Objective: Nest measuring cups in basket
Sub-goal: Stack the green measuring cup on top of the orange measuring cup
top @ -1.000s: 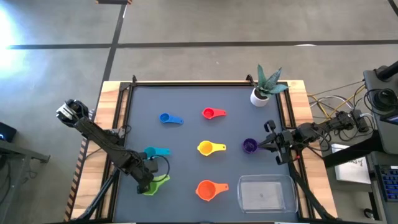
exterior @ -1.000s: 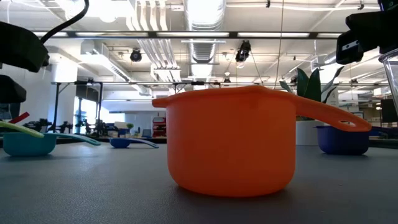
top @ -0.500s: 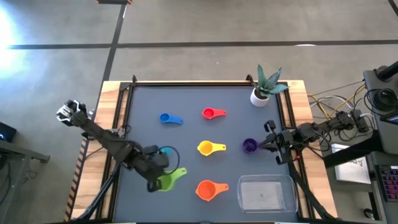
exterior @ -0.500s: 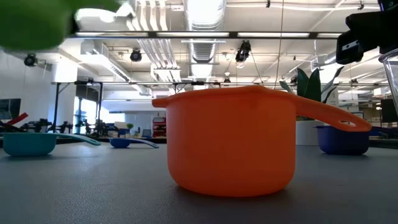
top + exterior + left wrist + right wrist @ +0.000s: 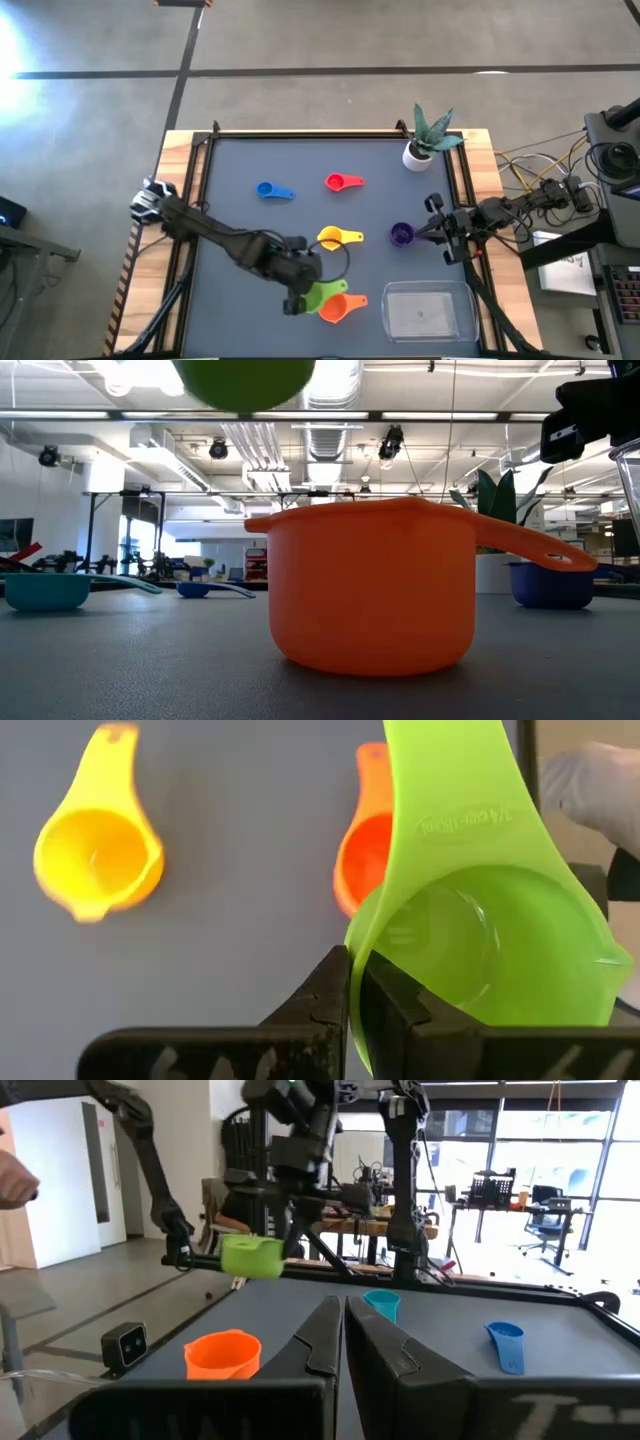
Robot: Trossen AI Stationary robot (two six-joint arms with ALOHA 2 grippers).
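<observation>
Above the near middle of the bench [image 5: 230,165], the green cup [image 5: 327,293] is held clear of the surface by the left gripper [image 5: 300,298], clenched on the cup's rim, and it overlaps the orange cup [image 5: 337,307] from above, so part of the orange bowl is hidden in the high view. From the low view only the green cup's underside [image 5: 243,382] is seen, cut off by the upper edge, while the orange cup [image 5: 372,586] fills the middle and blocks most of what lies behind it. The teal cup [image 5: 45,590] is made out at the left of that view; in the high view it is covered by the left arm. The basket [image 5: 428,310] sits at the near right corner, just right of the orange cup, with nothing seen in it. Open bench is left between the yellow cup [image 5: 335,238], the red cup [image 5: 341,182] and the blue cup [image 5: 271,190]. The right gripper [image 5: 418,232] is closed with nothing in it, just right of the purple cup [image 5: 401,235], near the right edge. A potted plant [image 5: 428,138] stands at the far right corner.
</observation>
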